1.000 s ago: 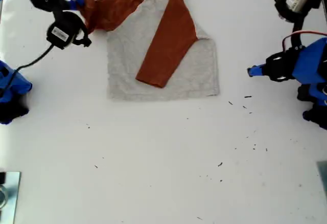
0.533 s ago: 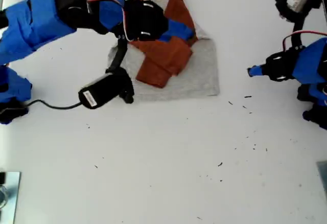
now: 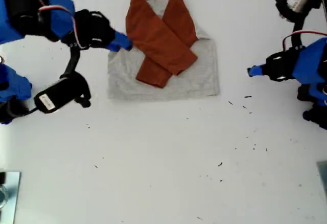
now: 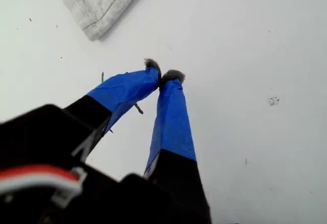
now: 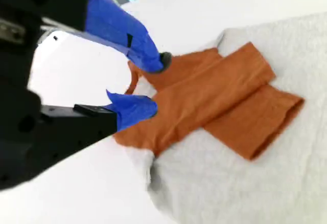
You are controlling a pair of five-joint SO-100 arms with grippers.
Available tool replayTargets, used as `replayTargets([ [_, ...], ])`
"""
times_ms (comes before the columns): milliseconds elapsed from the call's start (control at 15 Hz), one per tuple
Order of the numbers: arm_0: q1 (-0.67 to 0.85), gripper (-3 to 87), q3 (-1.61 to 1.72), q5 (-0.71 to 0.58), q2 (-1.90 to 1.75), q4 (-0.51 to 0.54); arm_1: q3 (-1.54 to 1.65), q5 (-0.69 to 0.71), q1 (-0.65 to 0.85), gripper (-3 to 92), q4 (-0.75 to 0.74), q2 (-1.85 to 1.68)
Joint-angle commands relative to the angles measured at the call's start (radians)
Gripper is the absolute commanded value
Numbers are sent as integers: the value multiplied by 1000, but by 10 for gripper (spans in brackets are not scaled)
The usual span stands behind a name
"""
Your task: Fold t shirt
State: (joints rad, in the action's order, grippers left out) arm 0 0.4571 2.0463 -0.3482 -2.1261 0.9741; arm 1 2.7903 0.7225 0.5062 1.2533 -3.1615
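Observation:
The t shirt [image 3: 168,83] lies flat on the white table at the back middle of the exterior view, grey body down. Both rust-orange sleeves [image 3: 161,42] are folded across it and cross each other. My second gripper [image 3: 124,42] is open at the shirt's edge on the exterior view's left, its blue fingertips [image 5: 148,106] just over the folded sleeve [image 5: 214,96] and holding nothing. My first gripper [image 3: 251,71] is shut and empty on the exterior view's right, apart from the shirt. In its own view the gripper [image 4: 163,74] hovers above bare table near a grey hem corner [image 4: 97,4].
A black camera on a cable [image 3: 59,93] hangs below the second arm at the exterior view's left. A metal plate [image 3: 7,193] sits at that view's lower left corner. Dark specks [image 3: 248,101] dot the table near the first arm.
The second gripper carried the sleeve from the exterior view's left over the shirt body, let it go, and drew back to the left. The first arm stayed still.

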Motion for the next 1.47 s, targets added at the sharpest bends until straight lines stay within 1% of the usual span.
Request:
replayTargets([
  [0,29,-1,565,98,-554,-44,-8,-15,-2,34,9,-5],
  [200,-98,-3,925,293,-834,-28,8,-31,-3,34,3,-3],
  [267,-135,-3,969,328,-933,-31,15,-40,-6,34,-2,3],
  [333,-130,-3,959,331,-957,-15,-6,-44,-6,34,-2,35],
  [400,-107,-3,879,337,-873,20,-98,-41,-6,34,17,153],
  [467,-112,-2,699,347,-713,81,-265,-26,-14,33,44,360],
  [533,-147,36,472,348,-561,146,-459,-28,-40,47,66,563],
  [600,-176,189,273,321,-423,190,-634,-34,-84,273,81,712],
  [667,-193,272,103,291,-287,253,-808,-32,-124,385,130,850],
  [733,-215,290,23,256,-209,258,-950,-29,-160,374,172,960],
  [800,-230,305,-3,245,-146,252,-1022,-61,-176,336,192,1031],
  [867,-235,317,6,245,-87,247,-1039,-81,-184,327,190,1075],
  [933,-242,321,37,247,-44,216,-1037,-98,-190,337,183,1117],
  [1000,-245,320,91,245,-18,152,-1031,-112,-201,355,158,1163],
  [1267,-232,313,233,252,66,-23,-1000,-92,-213,336,-29,1342],
  [1400,-229,310,245,253,193,-98,-976,-74,-199,325,-98,1402],
])
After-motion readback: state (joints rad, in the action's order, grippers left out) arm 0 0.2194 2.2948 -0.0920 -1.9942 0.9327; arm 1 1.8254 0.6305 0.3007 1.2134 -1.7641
